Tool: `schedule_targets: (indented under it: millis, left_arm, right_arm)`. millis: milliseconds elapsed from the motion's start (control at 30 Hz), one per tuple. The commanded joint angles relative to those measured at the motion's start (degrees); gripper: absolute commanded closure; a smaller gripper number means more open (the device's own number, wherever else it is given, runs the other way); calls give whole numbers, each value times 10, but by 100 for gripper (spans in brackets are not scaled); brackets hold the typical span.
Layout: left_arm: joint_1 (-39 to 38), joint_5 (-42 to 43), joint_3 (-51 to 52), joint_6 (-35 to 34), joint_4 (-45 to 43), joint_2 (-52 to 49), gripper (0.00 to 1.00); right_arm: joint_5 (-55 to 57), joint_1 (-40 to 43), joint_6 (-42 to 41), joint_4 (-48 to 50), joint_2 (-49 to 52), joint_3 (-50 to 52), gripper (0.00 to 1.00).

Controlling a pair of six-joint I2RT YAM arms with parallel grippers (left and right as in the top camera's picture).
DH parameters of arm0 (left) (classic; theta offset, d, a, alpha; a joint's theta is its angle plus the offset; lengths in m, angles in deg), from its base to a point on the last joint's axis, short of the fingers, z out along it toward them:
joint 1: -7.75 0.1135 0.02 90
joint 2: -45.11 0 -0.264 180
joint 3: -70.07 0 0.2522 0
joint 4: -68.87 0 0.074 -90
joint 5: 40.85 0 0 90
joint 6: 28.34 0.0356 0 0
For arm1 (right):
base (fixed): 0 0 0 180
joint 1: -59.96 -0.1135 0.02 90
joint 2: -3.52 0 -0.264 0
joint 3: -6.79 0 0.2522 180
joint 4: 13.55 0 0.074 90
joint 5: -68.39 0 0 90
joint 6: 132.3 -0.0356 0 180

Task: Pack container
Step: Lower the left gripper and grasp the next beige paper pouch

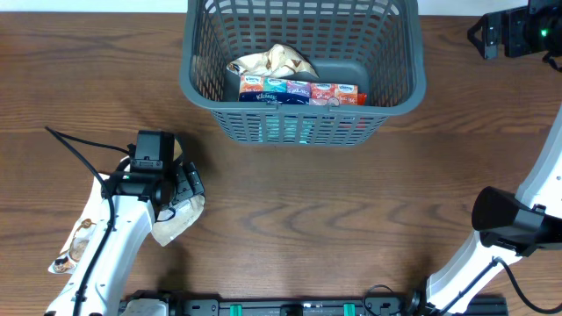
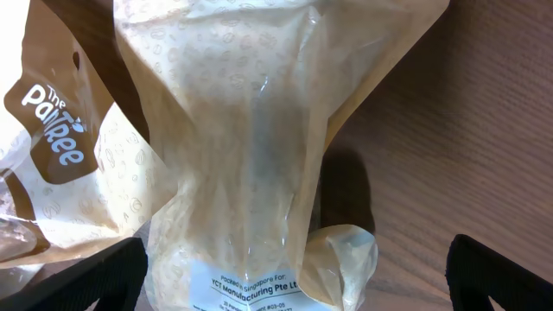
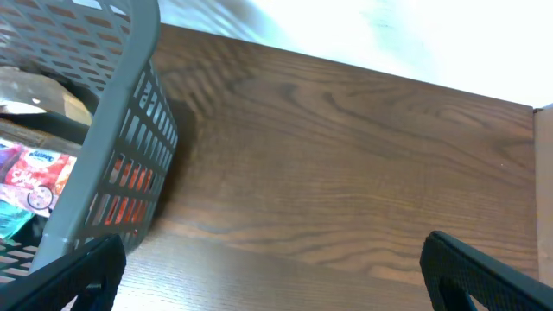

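- L gripper (image 2: pixel 289 278): fingers wide apart, one each side of tan pouch (image 2: pixel 242 147); clamped on nothing.
- Pouch lies flat on wood table (image 1: pixel 351 202) right under L gripper, running lengthwise away from it; white printed label at the end nearest the fingers.
- 2nd pouch (image 2: pixel 52 147), brown and white w/ logo, just left of L gripper; its edge lies over the tan one.
- Container (image 1: pixel 303 123): well apart from L gripper, across the table, not in its wrist view.
- R gripper (image 3: pixel 281 276): fingers also spread wide, nothing btwn them, only bare table below.
- Container sits ahead and to the left of R gripper, near but not touching; slotted wall and thick rim fill that side of its wrist view.
- Inside container: row of colourful tissue packs (image 1: pixel 299 91) along one wall, crumpled tan packet (image 1: pixel 274 61) just beside them.
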Motion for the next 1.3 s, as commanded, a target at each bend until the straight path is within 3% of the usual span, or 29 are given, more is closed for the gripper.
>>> schedule_targets:
  millis: [0, 500, 667, 833, 1267]
  left_arm:
    - [-1, -2, 10, -10, 2, -2, 1]
    - [1, 2, 89, -29, -57, -2, 1]
    - [34, -55, 92, -28, -60, -2, 1]
    - [83, -32, 92, -19, -82, -2, 1]
    - [86, -30, 92, -55, -162, -29, 1]
  right_arm:
    - [-7, -1, -4, -1, -11, 2, 1]
    - [-7, -1, -4, -2, -11, 2, 1]
    - [-7, -1, 0, -8, -11, 2, 1]
    - [-7, -1, 3, -14, -11, 2, 1]
    - [-7, -1, 7, -20, -11, 2, 1]
